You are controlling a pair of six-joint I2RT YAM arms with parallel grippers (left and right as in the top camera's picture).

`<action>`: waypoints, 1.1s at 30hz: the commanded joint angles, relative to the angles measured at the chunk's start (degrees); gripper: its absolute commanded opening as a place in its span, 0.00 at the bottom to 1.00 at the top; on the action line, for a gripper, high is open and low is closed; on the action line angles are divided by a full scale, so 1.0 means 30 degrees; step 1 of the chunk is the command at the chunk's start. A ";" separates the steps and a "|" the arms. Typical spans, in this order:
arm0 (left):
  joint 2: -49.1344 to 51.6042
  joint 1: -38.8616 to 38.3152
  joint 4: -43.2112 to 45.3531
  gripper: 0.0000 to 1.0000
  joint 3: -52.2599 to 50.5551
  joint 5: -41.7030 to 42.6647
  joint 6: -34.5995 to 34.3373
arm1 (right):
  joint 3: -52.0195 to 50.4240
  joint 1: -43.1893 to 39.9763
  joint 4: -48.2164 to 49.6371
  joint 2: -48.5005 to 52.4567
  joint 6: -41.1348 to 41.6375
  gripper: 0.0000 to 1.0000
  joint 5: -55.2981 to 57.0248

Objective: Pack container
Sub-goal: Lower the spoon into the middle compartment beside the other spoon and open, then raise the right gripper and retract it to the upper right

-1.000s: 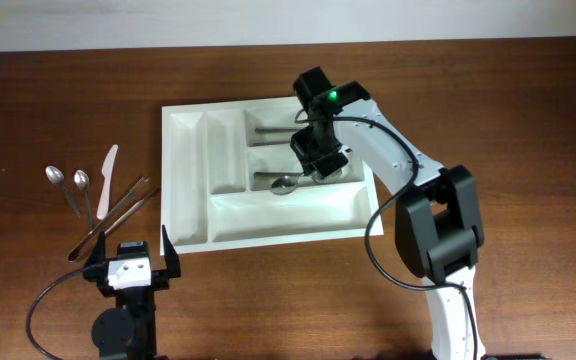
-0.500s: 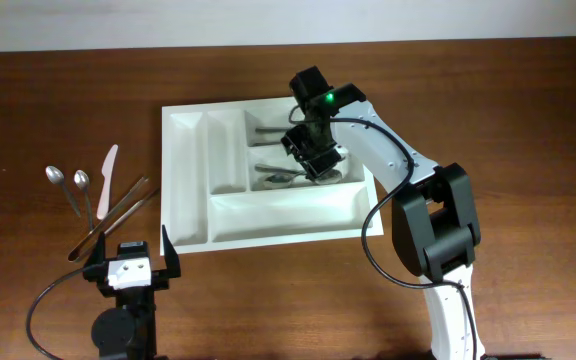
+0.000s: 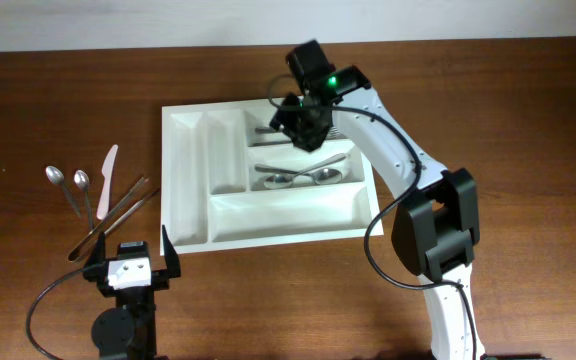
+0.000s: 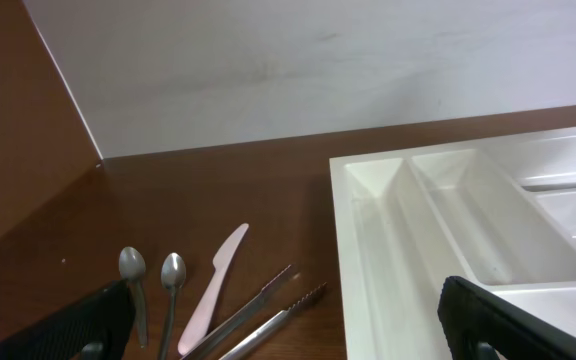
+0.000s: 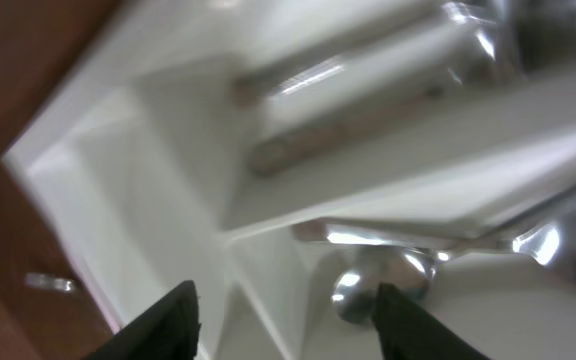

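Note:
The container (image 3: pixel 184 180) is a white tray with several compartments, mid-table. Its middle wide slot holds two metal spoons (image 3: pixel 304 178), and more cutlery (image 3: pixel 266 131) lies in the slot behind. My right gripper (image 3: pixel 293 122) hovers over that back slot, open and holding nothing. In the right wrist view its gripper (image 5: pixel 283 325) spans a divider, with a spoon bowl (image 5: pixel 380 285) just beyond the right finger. My left gripper (image 3: pixel 129 262) rests open at the table's front edge. In the left wrist view, the left gripper (image 4: pixel 288 340) faces the container (image 4: pixel 368 230).
Left of the tray on the brown table lie two spoons (image 3: pixel 56 176) (image 3: pixel 82 181), a pink plastic knife (image 3: pixel 105 180) and metal tongs (image 3: pixel 116 212). The left wrist view shows the same knife (image 4: pixel 218 285) and tongs (image 4: pixel 268 310). A white wall runs behind the table.
My right gripper opened and let go of a spoon, which now lies in the middle slot. The gripper then lifted and moved back toward the rear slot. The left arm stayed still.

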 commanded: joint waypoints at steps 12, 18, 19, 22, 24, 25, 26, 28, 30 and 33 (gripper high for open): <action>-0.0109 -0.0044 -0.0029 0.99 -0.0051 -0.0124 0.0233 | 0.6098 -0.3497 -0.5544 0.0066 -0.8939 0.76 1.1570; -0.0109 -0.0044 -0.0029 0.99 -0.0058 -0.0124 0.0233 | 0.5727 -0.6674 -0.6084 0.0087 -1.1264 0.81 1.1672; -0.0109 -0.0044 -0.0029 0.99 -0.0058 -0.0124 0.0233 | 0.5727 -0.7140 -0.5996 0.0109 -1.1475 0.81 1.1497; -0.0109 -0.0044 -0.0029 0.99 -0.0058 -0.0124 0.0233 | 0.5727 -0.8480 -0.5617 0.0189 -1.2662 0.84 0.9857; -0.0109 -0.0044 -0.0029 0.99 -0.0058 -0.0124 0.0233 | 0.5719 -0.9180 -0.5377 0.0335 -1.3544 0.85 0.8699; -0.0109 -0.0044 -0.0029 0.99 -0.0058 -0.0124 0.0233 | 0.5719 -0.9493 -0.5224 0.0437 -1.4411 0.85 0.7890; -0.0109 -0.0044 -0.0029 0.99 -0.0058 -0.0124 0.0233 | 0.5719 -0.9712 -0.5136 0.0525 -1.5482 0.85 0.7125; -0.0109 -0.0044 -0.0029 0.99 -0.0058 -0.0124 0.0233 | 0.5719 -0.9989 -0.5064 0.0823 -1.7507 0.89 0.5850; -0.0109 -0.0044 -0.0029 0.99 -0.0058 -0.0124 0.0233 | 0.5719 -1.0222 -0.4969 0.1188 -1.7857 0.92 0.5297; -0.0109 -0.0044 -0.0029 0.99 -0.0058 -0.0124 0.0233 | 0.5719 -1.0455 -0.4925 0.1756 -1.7486 0.99 0.4291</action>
